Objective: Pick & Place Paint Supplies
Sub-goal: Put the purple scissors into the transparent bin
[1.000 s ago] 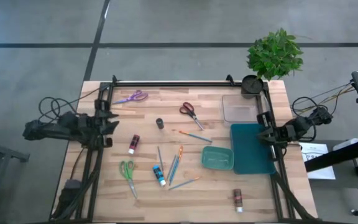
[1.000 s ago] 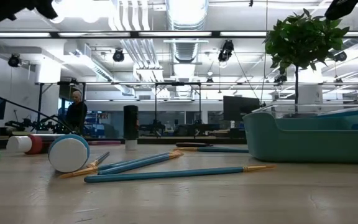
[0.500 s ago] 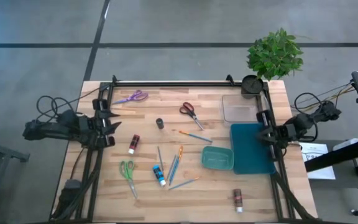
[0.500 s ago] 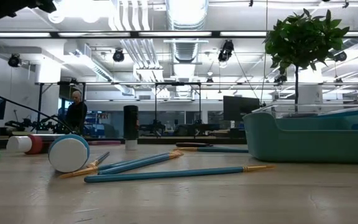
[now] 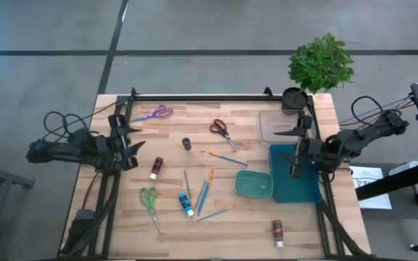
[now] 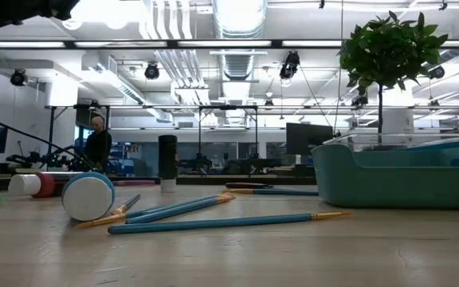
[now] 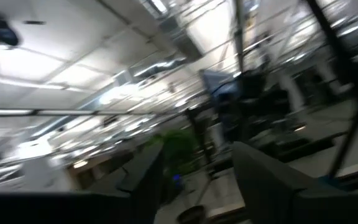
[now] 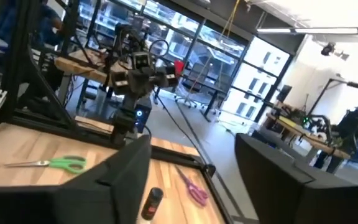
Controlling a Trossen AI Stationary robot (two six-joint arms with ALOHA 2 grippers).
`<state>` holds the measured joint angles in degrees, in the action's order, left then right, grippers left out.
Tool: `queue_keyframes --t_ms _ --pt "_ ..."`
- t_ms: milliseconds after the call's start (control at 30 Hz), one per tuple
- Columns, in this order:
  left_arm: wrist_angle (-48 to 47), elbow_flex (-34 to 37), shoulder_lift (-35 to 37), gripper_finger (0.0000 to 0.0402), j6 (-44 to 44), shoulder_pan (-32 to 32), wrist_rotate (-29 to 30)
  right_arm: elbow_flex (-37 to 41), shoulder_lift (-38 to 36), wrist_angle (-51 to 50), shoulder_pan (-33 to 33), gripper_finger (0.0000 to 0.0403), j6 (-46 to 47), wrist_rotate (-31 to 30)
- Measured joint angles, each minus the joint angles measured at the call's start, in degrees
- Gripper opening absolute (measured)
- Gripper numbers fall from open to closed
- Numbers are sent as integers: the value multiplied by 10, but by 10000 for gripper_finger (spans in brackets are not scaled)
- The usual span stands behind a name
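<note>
Right gripper (image 5: 294,153) spread wide above big teal tray (image 5: 294,188), brushes (image 5: 203,190) mostly close together on table, left gripper (image 5: 127,138) spread wide too

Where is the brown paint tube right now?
In the high view, the brown paint tube lies alone near the table's front edge on the right side, below the small teal tray.

Teal palette (image 5: 254,184), blue paint tube (image 5: 186,204), green scissors (image 5: 149,202), purple scissors (image 5: 154,113)
</note>
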<state>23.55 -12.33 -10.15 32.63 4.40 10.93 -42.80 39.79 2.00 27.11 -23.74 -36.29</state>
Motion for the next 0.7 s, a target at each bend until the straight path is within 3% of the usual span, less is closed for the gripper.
queue_keyframes --t_ms 233,333,467,600,667,700 --pt "-5 -52 -79 282 54 0 88 -24 16 -15 0 288 -11 -7" --pt "-3 -104 -136 288 90 0 177 -24 13 -14 0 289 -4 -14" --pt "-14 -209 -236 290 104 0 402 -23 12 -15 0 290 11 -14" --pt "-97 -355 -361 290 100 -12 706 -22 13 -15 0 290 21 -14" --pt "-164 -426 -421 290 126 -19 781 -22 15 -13 0 290 27 -14" --pt "-189 -460 -450 290 139 -20 787 -22 16 -13 0 290 30 -14"
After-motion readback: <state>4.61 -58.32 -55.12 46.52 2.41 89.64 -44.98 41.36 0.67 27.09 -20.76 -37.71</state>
